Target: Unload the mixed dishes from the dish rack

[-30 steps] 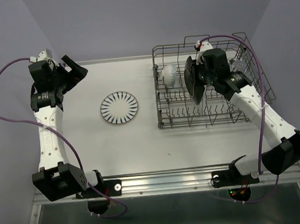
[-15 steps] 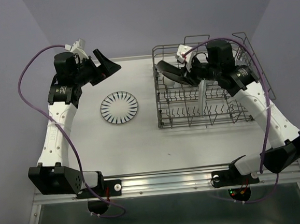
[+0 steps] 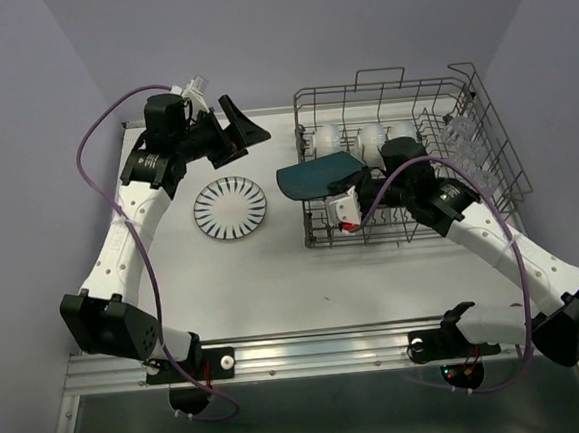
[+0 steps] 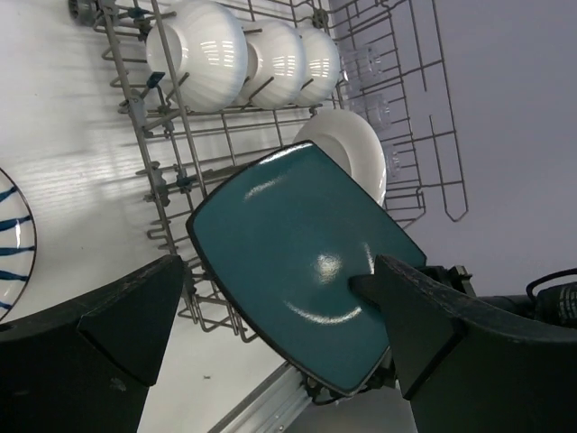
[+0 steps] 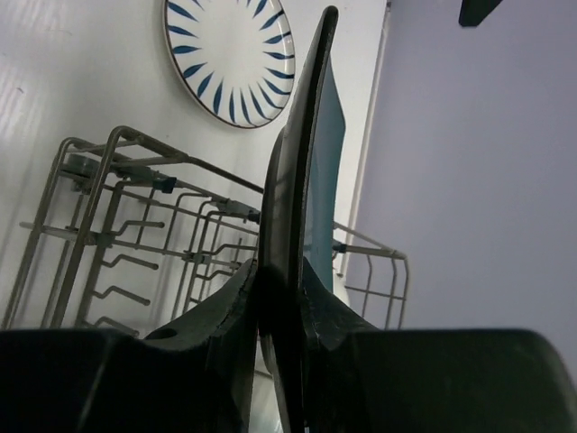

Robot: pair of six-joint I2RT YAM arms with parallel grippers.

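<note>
- Gripping teal plate [image 3: 315, 177] with right gripper [image 3: 356, 184]: fingers [image 5: 332, 314] clamped on both faces at one rim, plate edge-on in the right wrist view.
- Holding that plate over the left end of the rack [image 3: 380, 86], broad face up and a bit tilted, with a good part sticking out past the rack's left side over bare table [image 3: 274, 278]. Cannot tell whether it touches the wires underneath.
- Placing the rack on the right half of the table, close to the far right corner.
- Counting three white bowls [image 3: 374, 140] in a row along the rack's far side, propped in the tines, side by side.
- Spotting one white plate [image 4: 347, 144] standing in the tines near the middle of the rack, just behind the teal plate in the left wrist view. Pattern not readable from that angle.
- Noting clear tumblers [image 3: 461, 125] in the taller wire section at the rack's right end; count unclear.
- Hovering left gripper [image 3: 238, 130] near the far edge of the table, just left of the rack's far left corner. Fingers [image 4: 117, 316] spread wide, nothing between them, aimed at the teal plate and apart from it.
- Logging blue-striped plate [image 3: 230, 206] flat on the table, left of the rack and apart from it, nearer the far edge than the near edge.
</note>
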